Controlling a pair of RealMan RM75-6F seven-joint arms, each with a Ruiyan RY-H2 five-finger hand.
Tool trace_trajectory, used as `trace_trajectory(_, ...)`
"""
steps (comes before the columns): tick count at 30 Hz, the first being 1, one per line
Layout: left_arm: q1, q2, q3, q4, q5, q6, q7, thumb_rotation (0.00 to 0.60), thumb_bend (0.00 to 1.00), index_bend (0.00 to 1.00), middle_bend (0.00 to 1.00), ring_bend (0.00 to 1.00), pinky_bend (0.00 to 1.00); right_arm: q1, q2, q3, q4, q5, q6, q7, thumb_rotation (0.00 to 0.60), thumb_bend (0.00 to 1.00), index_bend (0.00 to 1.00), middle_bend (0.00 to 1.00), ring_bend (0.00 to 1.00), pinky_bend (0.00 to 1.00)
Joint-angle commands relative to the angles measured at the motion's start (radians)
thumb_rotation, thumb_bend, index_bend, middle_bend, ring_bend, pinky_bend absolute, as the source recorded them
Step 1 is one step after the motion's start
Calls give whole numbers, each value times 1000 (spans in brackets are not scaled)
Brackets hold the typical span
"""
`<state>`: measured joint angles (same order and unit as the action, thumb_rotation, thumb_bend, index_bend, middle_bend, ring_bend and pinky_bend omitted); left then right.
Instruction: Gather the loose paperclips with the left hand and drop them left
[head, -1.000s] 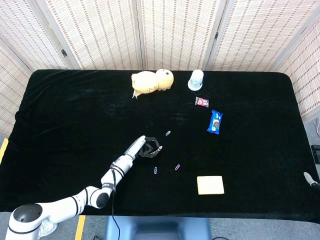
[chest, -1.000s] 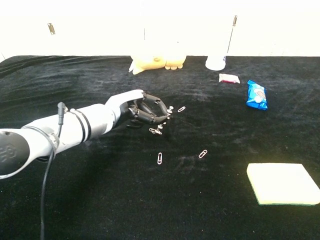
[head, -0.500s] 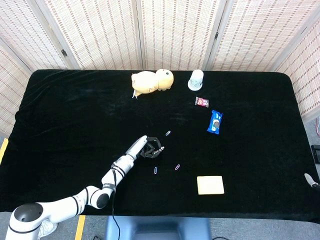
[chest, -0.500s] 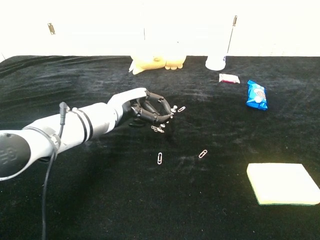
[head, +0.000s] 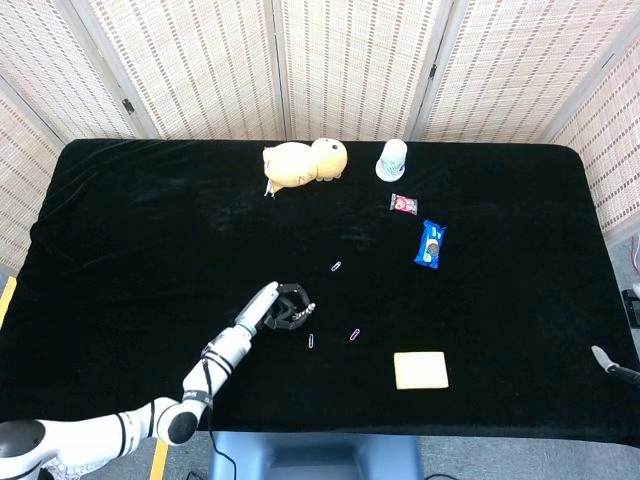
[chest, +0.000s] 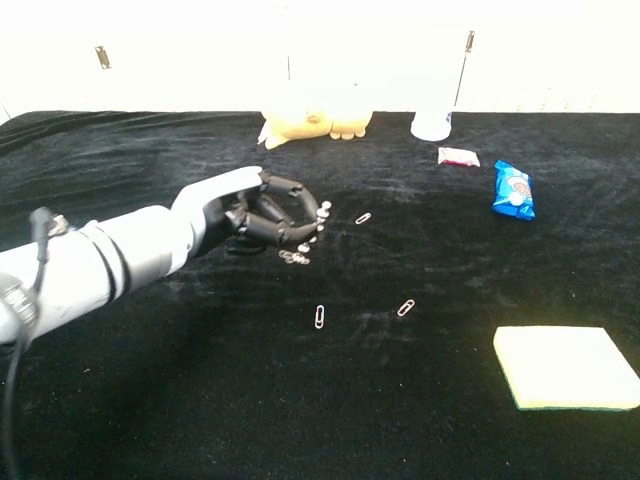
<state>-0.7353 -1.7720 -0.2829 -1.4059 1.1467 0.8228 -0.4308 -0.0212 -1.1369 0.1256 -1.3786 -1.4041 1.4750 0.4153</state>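
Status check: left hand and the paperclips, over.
Left hand curled, holding a string of small magnets with paperclips clinging to it. Three paperclips on cloth. Right hand barely visible. Nothing blocking leftward.

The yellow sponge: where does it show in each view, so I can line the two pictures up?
Head view: yellow sponge lies near the front edge, right of centre.
Chest view: it sits at lower right.
Shared landmark: the blue snack packet lies beyond it in both views.

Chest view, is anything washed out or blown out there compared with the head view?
Chest view: the backdrop above the table is blown out to white, bleaching the yellow plush toy and white cup. Head view: evenly lit, with the screen weave and toy clearly rendered.
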Motion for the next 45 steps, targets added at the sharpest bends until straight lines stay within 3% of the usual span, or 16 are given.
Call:
trace_trajectory(1,27,2,31,-35,-7,29,39,600,464,785,1000,1000,1000,1,2,-6,-5,-16,10,-3,600,235,0,0,53,8)
trace_trajectory(10,46,-38,67,-56,11,60,84,600,464,785,1000,1000,1000,-9,4,-20,-15,-51,44,-3,600,236,0,0,53,8)
trace_trajectory(18,35,-73,59,-56,11,66,128,600,464,785,1000,1000,1000,-17,6,-24,-14,-59,65,7,600,236,0,0,53,8)
trace_trajectory(29,2,-133,38,45,1,11,117,600,464,785,1000,1000,1000,-26,9,-24,-10,-53,74,24,600,235,0,0,54,8)
trace_trajectory(45,-3,-123,18,74,22,-13,69,600,464,785,1000,1000,1000,-23,9,-19,-8,-35,58,24,600,236,0,0,53,8)
